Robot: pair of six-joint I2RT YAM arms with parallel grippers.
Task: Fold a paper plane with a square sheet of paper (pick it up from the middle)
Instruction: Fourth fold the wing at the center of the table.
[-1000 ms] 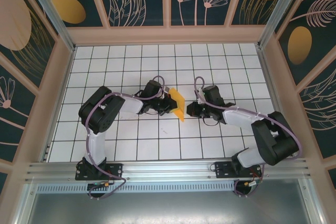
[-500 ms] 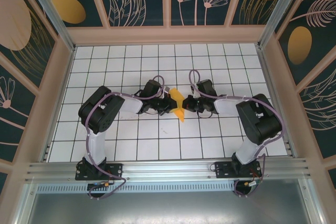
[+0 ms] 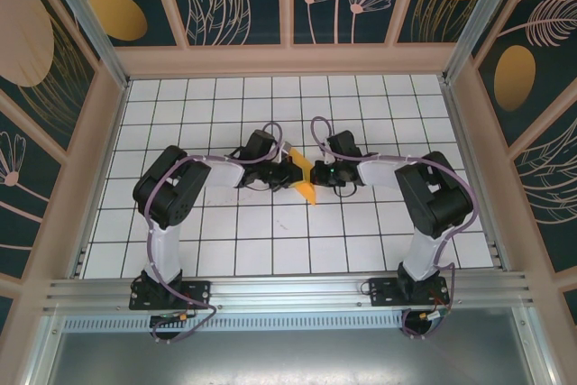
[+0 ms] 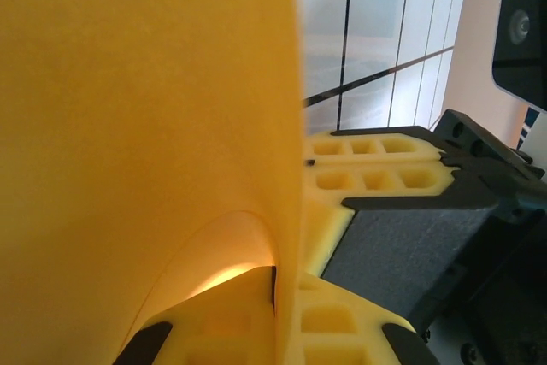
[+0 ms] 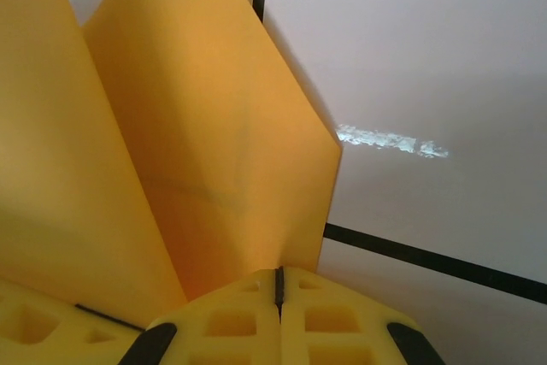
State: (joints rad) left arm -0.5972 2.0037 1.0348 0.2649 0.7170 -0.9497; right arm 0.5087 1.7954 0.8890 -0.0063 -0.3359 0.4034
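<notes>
The sheet of paper (image 3: 307,187) is orange-yellow, folded and standing up off the white tiles at the table's middle. My left gripper (image 3: 290,171) comes at it from the left and is shut on it. In the left wrist view the jaws (image 4: 278,290) pinch the paper (image 4: 145,126), which curves up and hides the left side. My right gripper (image 3: 319,174) comes from the right, shut, with its tips against the paper. In the right wrist view its jaws (image 5: 278,284) are pressed together below two paper flaps (image 5: 205,151). The right gripper's yellow fingers (image 4: 376,179) lie beside the sheet's edge.
The white gridded table (image 3: 270,241) is boxed in by wooden frame walls (image 3: 101,142) on the left, right and back. Both arms reach inward from their bases at the near edge, elbows out to the sides.
The right gripper has come down and slightly left, up against the paper. The left gripper has kept its hold and hardly moved.
</notes>
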